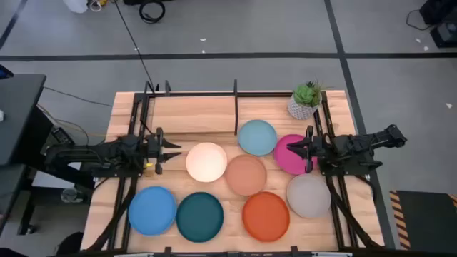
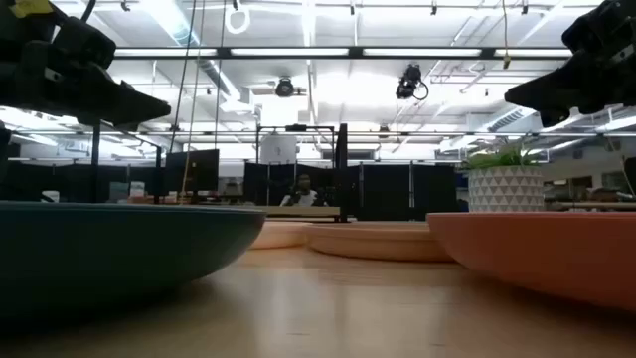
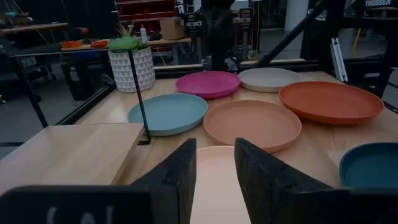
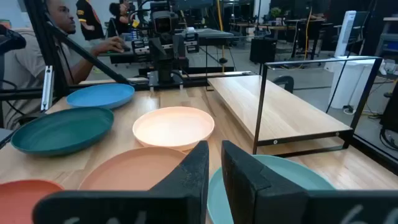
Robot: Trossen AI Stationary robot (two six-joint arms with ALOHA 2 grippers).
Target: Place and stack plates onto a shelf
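Note:
Several round plates lie flat on the wooden table: light blue, magenta, cream-white, peach, grey, orange, dark teal and bright blue. The black-tube shelf stands along the far edge with nothing on its board. My left gripper hovers open just left of the cream-white plate. My right gripper hovers above the magenta plate's edge. Its fingers are a thin slit apart and hold nothing. In the low view both grippers hang well above the table.
A small potted plant stands at the far right corner, well to the right of the shelf. The arms' black mounting frames run along both table sides. A person sits beyond the table's left side. Bare wood lies in the shelf's single bay.

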